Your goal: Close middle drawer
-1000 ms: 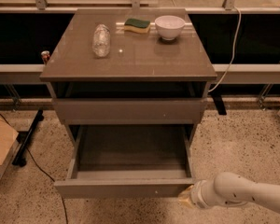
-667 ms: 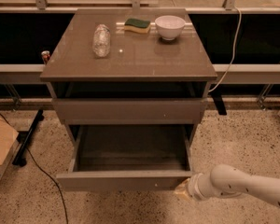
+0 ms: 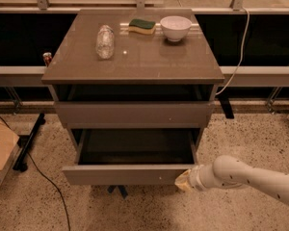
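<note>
The middle drawer is pulled out from the grey-brown cabinet, and its plain grey box interior shows. Its flat front panel has a tiny pale dot near the right end. My gripper is low at the right. Its pale tip is against the right end of that front panel, and the white arm reaches in from the lower right. Above the open drawer, another grey-brown front panel stands slightly out from the cabinet.
On the cabinet top lie a clear plastic bottle, a green-and-yellow sponge and a white bowl. A cardboard box and a black cable are on the speckled floor at the left. A white cord hangs at the right.
The middle drawer has slid part of the way in toward the cabinet. My gripper has moved left and forward with its front panel.
</note>
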